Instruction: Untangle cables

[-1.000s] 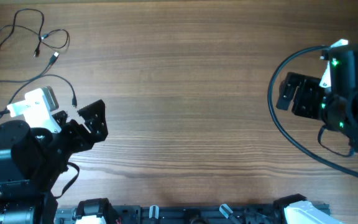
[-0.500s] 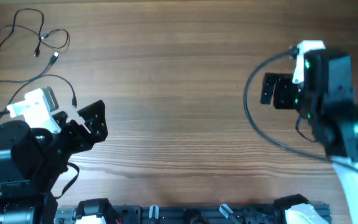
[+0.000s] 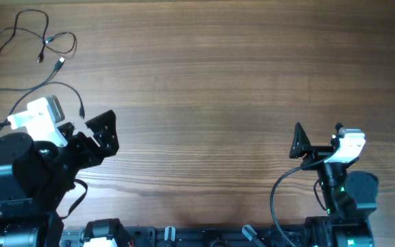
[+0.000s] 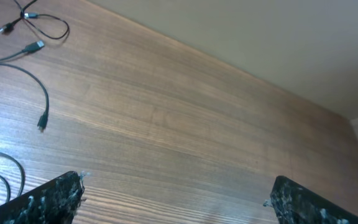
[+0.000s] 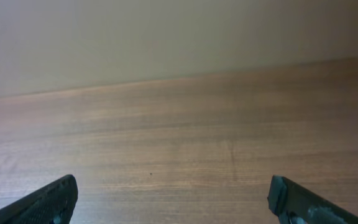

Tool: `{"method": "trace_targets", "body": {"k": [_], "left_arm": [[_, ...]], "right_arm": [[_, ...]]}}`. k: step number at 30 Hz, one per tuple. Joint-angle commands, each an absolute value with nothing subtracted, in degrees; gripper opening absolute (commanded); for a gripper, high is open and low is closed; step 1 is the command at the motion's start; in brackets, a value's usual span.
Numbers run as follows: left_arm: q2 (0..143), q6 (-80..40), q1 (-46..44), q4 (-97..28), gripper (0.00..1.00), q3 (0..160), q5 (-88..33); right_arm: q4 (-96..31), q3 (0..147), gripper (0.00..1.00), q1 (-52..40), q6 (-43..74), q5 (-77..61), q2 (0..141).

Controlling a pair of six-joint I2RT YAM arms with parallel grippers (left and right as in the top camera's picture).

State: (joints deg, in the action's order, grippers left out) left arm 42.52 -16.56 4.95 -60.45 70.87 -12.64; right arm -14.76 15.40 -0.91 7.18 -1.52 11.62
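The cables (image 3: 36, 42) are thin black wires lying in loose loops at the table's far left corner, with small plug ends (image 3: 59, 63). In the left wrist view a loop (image 4: 42, 22) and a longer strand ending in a plug (image 4: 42, 121) lie at upper left. My left gripper (image 3: 105, 134) is open and empty, high over the table, below and right of the cables; its fingertips show in the left wrist view (image 4: 176, 199). My right gripper (image 3: 299, 144) is open and empty near the front right; its wrist view (image 5: 176, 199) shows only bare wood and a pale wall.
The wooden table (image 3: 204, 82) fills the view. A thicker black arm cable (image 3: 280, 195) loops beside the right arm's base. The table's far edge meets a pale wall (image 5: 166, 37).
The right arm has swung from the far right side down to the front right by its base, its gripper now pointing away over the table. The left arm and the cables have not moved.
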Motion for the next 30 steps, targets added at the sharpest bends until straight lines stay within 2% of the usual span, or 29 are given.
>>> {"method": "trace_targets", "body": {"k": [1, 10, 14, 24, 30], "left_arm": [[42.4, -15.4, 4.7, -60.3, 1.00, 70.9, -12.1], [42.4, -15.4, 4.7, -60.3, 1.00, 70.9, -12.1], [42.4, -15.4, 4.7, -60.4, 1.00, 70.9, -12.1], [42.4, -15.4, 4.7, -60.4, 1.00, 70.9, -12.1], [42.4, -15.4, 4.7, -60.4, 1.00, 70.9, -12.1]], "right_arm": [[-8.4, 10.3, 1.00, -0.7, 6.4, -2.5, 6.5], [3.2, 1.0, 1.00, -0.7, 7.4, -1.1, 0.2], [0.1, 0.3, 1.00, -0.7, 7.3, -1.2, 0.2], [0.0, 0.3, 1.00, -0.1, -3.0, -2.7, 0.2], [0.1, 0.3, 1.00, -0.1, -2.8, -2.7, 0.2]]}}
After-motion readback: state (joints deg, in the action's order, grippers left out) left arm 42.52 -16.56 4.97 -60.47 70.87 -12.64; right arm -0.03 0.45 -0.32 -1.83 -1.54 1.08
